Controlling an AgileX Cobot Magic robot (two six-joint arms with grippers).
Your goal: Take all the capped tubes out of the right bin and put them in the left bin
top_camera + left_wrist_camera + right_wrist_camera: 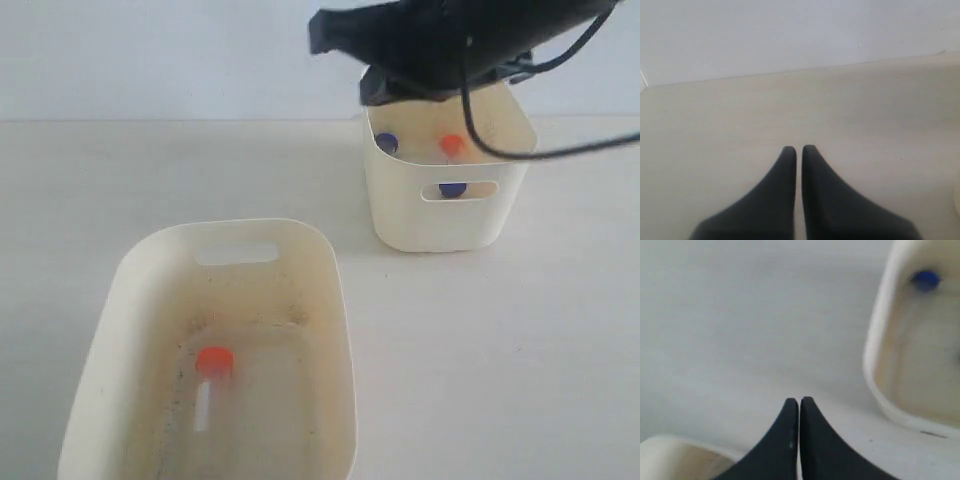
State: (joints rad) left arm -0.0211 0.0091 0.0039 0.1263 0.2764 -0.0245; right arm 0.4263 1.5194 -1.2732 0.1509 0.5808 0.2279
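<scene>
The right bin (445, 215), a small deep cream tub, holds a blue cap (387, 143) and an orange cap (452, 146). Another blue shape (453, 189) shows through its front slot. The larger, speckled left bin (335, 300) holds one orange-capped tube (210, 380) lying on its floor. My right arm hangs dark above the right bin, and its gripper (799, 401) is shut and empty. That view shows the right bin's rim (874, 355) and a blue cap (926, 279) off to one side. My left gripper (796, 148) is shut and empty over bare table.
A black cable (520, 150) loops from the right arm across the right bin's top. A cream tub corner (670, 455) shows beside the right fingers. The pale table (150, 170) meets a white wall behind the bins.
</scene>
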